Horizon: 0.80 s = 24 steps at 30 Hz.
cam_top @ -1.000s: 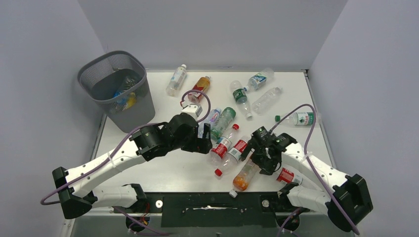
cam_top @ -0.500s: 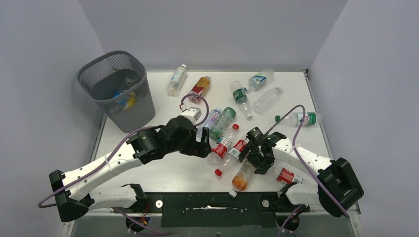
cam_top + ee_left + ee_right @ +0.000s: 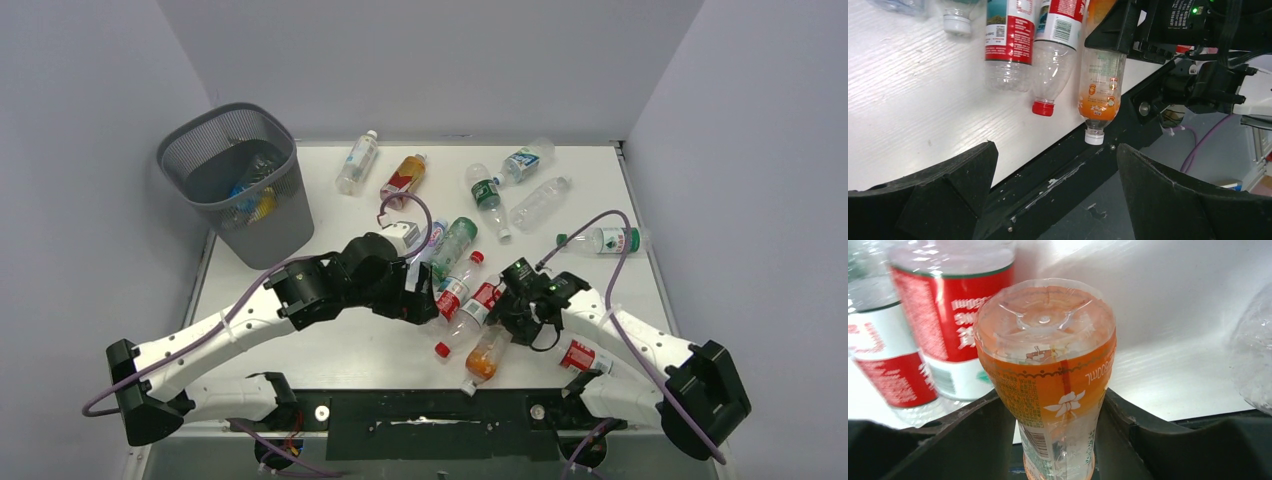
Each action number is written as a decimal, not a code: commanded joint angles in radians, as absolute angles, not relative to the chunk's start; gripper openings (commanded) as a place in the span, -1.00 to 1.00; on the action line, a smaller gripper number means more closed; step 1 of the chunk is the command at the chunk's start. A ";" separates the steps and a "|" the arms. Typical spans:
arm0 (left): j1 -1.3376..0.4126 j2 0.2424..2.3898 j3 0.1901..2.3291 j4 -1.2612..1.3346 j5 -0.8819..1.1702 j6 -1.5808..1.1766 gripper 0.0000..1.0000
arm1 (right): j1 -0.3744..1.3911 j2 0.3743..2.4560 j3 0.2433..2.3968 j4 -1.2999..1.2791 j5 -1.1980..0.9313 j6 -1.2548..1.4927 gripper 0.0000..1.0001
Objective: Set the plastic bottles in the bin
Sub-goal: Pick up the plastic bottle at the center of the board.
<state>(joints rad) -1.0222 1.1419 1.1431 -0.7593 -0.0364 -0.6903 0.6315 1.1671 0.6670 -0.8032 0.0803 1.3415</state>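
Observation:
An orange bottle [image 3: 484, 357] lies near the table's front edge, white cap toward me. My right gripper [image 3: 510, 322] is shut on its waist. In the right wrist view both fingers [image 3: 978, 435] press the orange bottle [image 3: 1048, 355] from either side, its base facing the camera. My left gripper [image 3: 425, 295] hangs open and empty over two red-labelled bottles [image 3: 452, 293]. Its wrist view shows the red-labelled bottles [image 3: 1009, 40] and the orange bottle [image 3: 1099, 85] beyond the wide-apart left gripper [image 3: 1055, 150]. The dark mesh bin [image 3: 180, 140] stands at the far left with bottles inside.
Several more bottles lie across the back of the table: a clear one [image 3: 357, 161], an amber one [image 3: 404, 178], a green one [image 3: 452, 243], and others to the right [image 3: 540, 203]. Another red-labelled bottle [image 3: 580, 355] lies beside my right forearm. The black front rail [image 3: 1073, 165] runs close under the orange bottle's cap.
My right gripper has gone from wide open to shut on the orange bottle, which shifted slightly left. My left arm has edged right, over the red-labelled bottles, still open.

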 commanded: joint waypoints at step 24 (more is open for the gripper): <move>-1.037 1.180 1.075 -0.280 0.065 -0.655 0.83 | 0.598 1.063 1.044 -0.703 -0.101 1.011 -0.10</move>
<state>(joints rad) -1.0290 1.1751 1.0340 -0.3500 0.1036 -0.6880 0.6132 1.0637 0.9741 -0.7982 -0.0200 1.0382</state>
